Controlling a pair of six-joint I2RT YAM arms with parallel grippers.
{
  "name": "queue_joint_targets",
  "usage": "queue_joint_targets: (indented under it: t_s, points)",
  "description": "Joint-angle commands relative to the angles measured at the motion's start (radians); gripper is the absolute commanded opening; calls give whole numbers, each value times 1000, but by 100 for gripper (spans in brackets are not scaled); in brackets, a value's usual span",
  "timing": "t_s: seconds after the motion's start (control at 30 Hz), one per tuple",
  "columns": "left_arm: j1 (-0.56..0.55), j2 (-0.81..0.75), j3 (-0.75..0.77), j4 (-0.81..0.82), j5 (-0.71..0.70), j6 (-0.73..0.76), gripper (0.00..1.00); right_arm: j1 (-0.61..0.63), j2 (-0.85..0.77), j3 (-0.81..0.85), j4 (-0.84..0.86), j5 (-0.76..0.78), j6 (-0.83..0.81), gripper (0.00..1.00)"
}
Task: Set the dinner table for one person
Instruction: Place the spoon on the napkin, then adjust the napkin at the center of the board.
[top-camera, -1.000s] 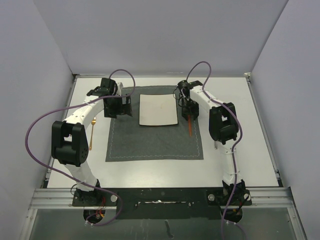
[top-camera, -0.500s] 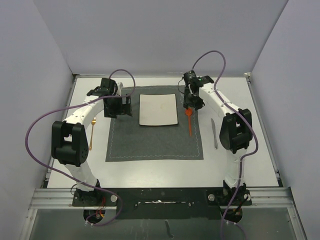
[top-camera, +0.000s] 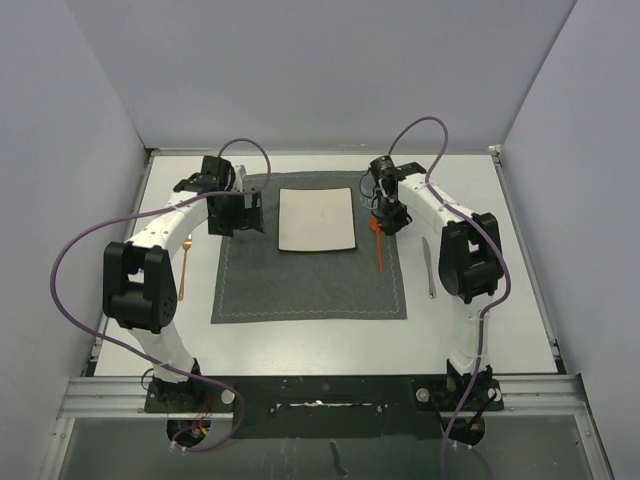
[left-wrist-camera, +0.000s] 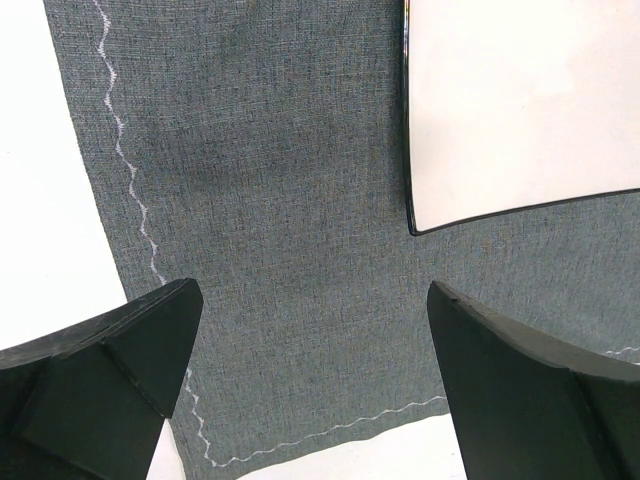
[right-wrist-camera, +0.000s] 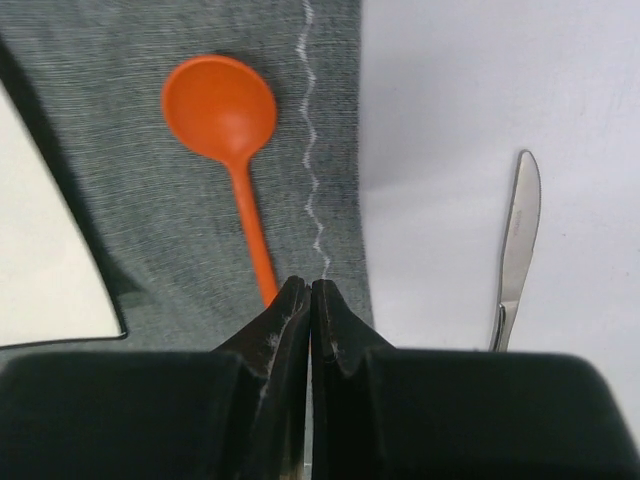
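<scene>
The dinner table (top-camera: 480, 320) is a wide white top. On it lies a dark grey placemat (top-camera: 300, 275) with a white square plate (top-camera: 317, 219) at its far middle. An orange spoon (right-wrist-camera: 235, 130) rests on the mat's right strip, right of the plate (right-wrist-camera: 40, 270). A metal knife (right-wrist-camera: 515, 240) lies on the bare table beyond the mat edge. My right gripper (right-wrist-camera: 310, 285) hovers over the spoon's handle, shut with nothing between its fingers. My left gripper (left-wrist-camera: 312, 290) stands wide open above the mat's (left-wrist-camera: 280, 200) far left corner, beside the plate (left-wrist-camera: 520, 100).
A thin gold utensil (top-camera: 186, 265) lies on the table left of the mat, close to the left arm. Grey walls close in the table on three sides. A metal rail (top-camera: 320, 385) with the arm bases runs along the near edge.
My right gripper drew back from the spoon's bowl end, then came forward a little, and its jaws closed empty. Its elbow swung right, uncovering the knife. The left arm stayed still.
</scene>
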Motion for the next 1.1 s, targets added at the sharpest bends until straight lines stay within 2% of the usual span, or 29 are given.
queue_joint_targets:
  t_s: [0.0, 0.4, 0.87, 1.07]
  points:
    - [-3, -39, 14, 36, -1, 16, 98, -28, 5, -24, 31, 14, 15, 0]
    - [-4, -33, 12, 36, -10, 17, 98, -57, 36, -83, 91, -28, 14, 0]
    - [-2, -25, 17, 35, -17, 18, 98, -52, 55, -53, 101, -45, 9, 0]
    - [-2, -19, 22, 32, -11, 18, 98, -55, 114, -37, 67, -35, 5, 0]
